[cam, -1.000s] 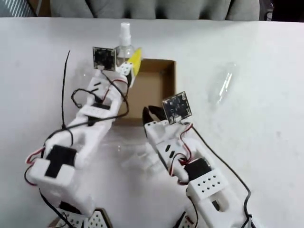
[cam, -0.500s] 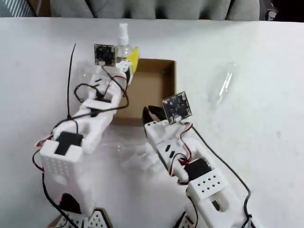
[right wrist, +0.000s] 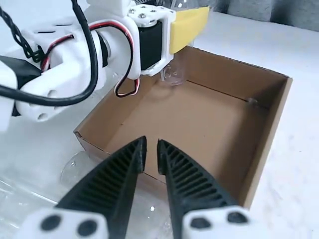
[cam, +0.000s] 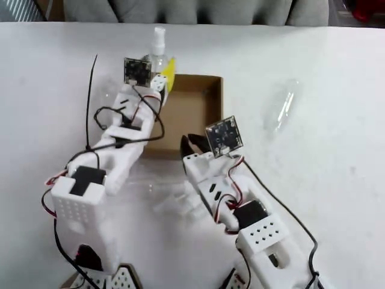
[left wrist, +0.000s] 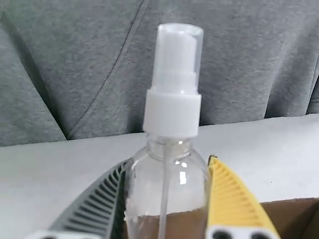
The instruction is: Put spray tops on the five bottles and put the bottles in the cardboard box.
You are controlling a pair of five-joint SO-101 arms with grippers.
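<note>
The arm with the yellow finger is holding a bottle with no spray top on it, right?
Not quite. The bottle held in the left gripper, the one with the yellow finger, does have a white spray top on it. The left wrist view shows it.

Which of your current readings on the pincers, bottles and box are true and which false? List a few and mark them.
1. The left pincer grips a bottle. True.
2. That bottle has no spray top. False: a white spray top is on it.
3. The right pincer holds a bottle. False: it is empty, by the near wall of the box.
4. A loose bottle lies on the table to the right of the box. True.
</note>
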